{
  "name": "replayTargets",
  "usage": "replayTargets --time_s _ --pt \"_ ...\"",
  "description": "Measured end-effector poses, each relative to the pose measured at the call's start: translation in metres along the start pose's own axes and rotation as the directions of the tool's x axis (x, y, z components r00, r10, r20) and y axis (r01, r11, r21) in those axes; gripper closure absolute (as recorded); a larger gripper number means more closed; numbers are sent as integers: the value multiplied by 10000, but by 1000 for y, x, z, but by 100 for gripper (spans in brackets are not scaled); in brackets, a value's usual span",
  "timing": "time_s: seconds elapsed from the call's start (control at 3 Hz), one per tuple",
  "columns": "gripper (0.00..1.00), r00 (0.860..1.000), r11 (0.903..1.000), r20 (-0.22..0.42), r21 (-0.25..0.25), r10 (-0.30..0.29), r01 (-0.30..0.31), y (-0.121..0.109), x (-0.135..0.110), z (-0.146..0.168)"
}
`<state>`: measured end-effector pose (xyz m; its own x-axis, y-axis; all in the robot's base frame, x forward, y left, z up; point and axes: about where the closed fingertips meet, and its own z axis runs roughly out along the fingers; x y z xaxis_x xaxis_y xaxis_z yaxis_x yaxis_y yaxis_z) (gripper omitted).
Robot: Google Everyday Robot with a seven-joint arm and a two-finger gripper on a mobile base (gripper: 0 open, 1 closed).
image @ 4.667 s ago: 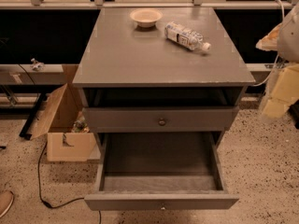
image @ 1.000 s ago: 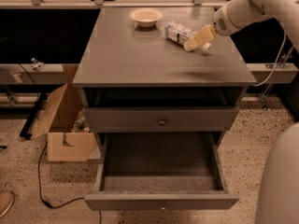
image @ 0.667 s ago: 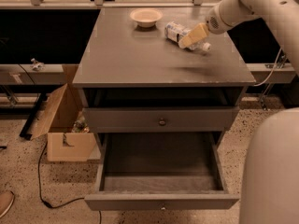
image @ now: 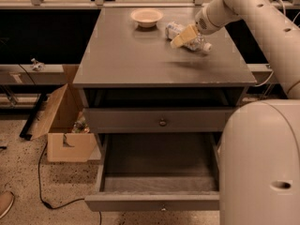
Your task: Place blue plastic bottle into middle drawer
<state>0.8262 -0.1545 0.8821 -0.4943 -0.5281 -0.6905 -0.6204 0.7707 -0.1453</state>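
End effector [image: 184,35] is on the bottle [image: 198,43] lying just right of the bowl [image: 146,17] on the worktop [image: 140,60]; I cannot tell its grip. The label is unreadable. The open drawer [image: 159,184] is far below the bowl.

The blue plastic bottle [image: 198,43], clear with a white cap, lies on its side far right on the cabinet top [image: 140,60]. The gripper [image: 183,36] is over its middle. The grey middle drawer [image: 140,202] stands pulled open, low and near.

No words or numbers could be read anywhere, the blue plastic bottle [image: 198,43] in the upper right of the frame had a label with marks too small to read, the gripper [image: 183,36] was right at that bottle
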Motion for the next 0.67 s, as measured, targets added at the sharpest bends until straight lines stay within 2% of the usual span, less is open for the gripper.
replayTargets --time_s 0.33,0.67 --pt "0 9997 9996 -231 -269 -16 10 7 -1 20" --pt "18 9993 9986 -342 -517 -148 130 16 -3 35"
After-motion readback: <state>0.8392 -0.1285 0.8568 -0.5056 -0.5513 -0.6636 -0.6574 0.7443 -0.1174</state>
